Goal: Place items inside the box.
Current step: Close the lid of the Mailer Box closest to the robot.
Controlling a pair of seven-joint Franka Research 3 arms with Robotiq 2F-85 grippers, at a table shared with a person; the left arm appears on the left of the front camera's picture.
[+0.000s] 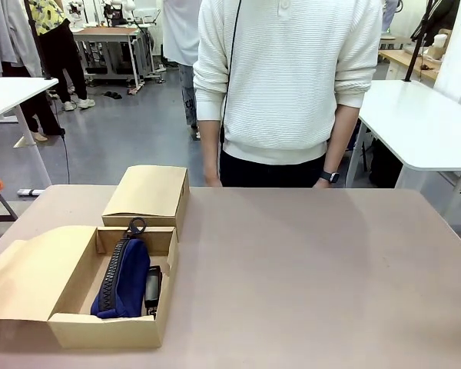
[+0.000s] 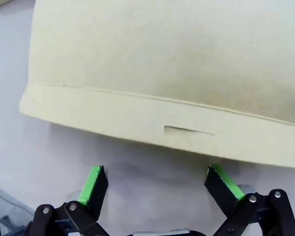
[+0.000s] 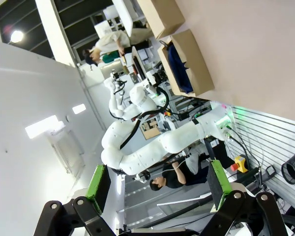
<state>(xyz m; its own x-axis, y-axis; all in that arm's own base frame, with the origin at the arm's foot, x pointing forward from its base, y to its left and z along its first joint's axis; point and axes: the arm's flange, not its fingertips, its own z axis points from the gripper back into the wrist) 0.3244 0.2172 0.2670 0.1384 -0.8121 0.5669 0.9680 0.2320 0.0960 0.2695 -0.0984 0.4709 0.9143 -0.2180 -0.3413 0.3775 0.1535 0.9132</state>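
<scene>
At the near left corner of the table [image 1: 307, 261] an open cardboard box [image 1: 69, 329] stood with its lid flap [image 1: 27, 273] folded out flat toward the left. Inside it a navy zipped pencil case [image 1: 124, 283] lay lengthwise, its black zip pull [image 1: 135, 226] resting against the far wall of the box. Just beside the case, touching its right flank, a black item [image 1: 153, 289] sat against the box's right wall; what it was could not be told from the front view. Directly behind the open box, a second cardboard box [image 1: 147, 193] stood shut, the two nearly touching. A person in a white ribbed sweater [image 1: 288, 77] stood at the far edge of the table, arms hanging down, with a dark watch [image 1: 329, 177] on one wrist.

In the left wrist view the left gripper [image 2: 156, 183] hung with its green-padded fingers [image 2: 92, 183] spread wide apart and nothing between them, just above the pale tabletop, close to the edge of a cardboard flap [image 2: 177, 93] bearing a small slot [image 2: 188, 130].

In the right wrist view the right gripper [image 3: 158, 181] likewise stood wide open and empty, aimed away from the work, with the other white arm [image 3: 157, 147] and both boxes far off along the table's edge.
</scene>
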